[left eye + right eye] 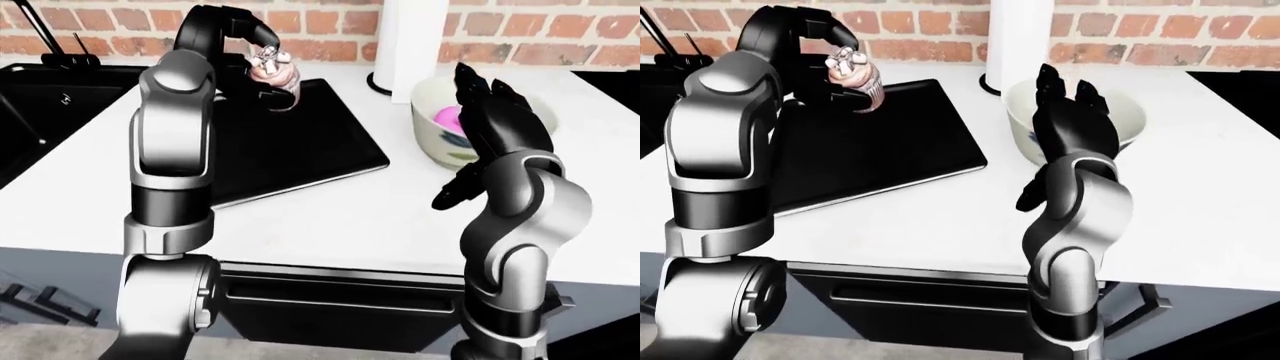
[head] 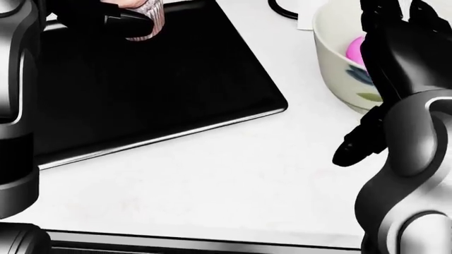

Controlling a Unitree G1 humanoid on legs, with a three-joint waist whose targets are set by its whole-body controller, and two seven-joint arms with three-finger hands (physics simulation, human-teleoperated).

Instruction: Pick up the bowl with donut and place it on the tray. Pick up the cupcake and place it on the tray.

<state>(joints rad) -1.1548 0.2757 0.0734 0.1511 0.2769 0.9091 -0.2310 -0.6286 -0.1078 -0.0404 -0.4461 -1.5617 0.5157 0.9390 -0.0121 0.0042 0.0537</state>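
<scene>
Your left hand is clamped around the cupcake, holding it over the top edge of the black tray; from the eye views the cupcake looks lifted and tilted, though whether its base touches the tray is hard to tell. The head view shows only the pleated wrapper at its top edge with dark fingers across it, while the right-eye view gives you the swirled frosting and the fingers wrapped round the side. Your right hand stands upright with its fingers spread apart, gripping nothing, between the camera and the bowl. In the head view that hand covers most of the bowl, leaving a sliver of the pink donut and the painted leaf on the bowl's wall. The left-eye view shows the donut as a small pink patch inside the bowl just left of the hand. The bowl sits on the white surface, to the right of the tray and apart from it. The eye views show the white paper towel roll above the bowl and the brick wall beyond.
</scene>
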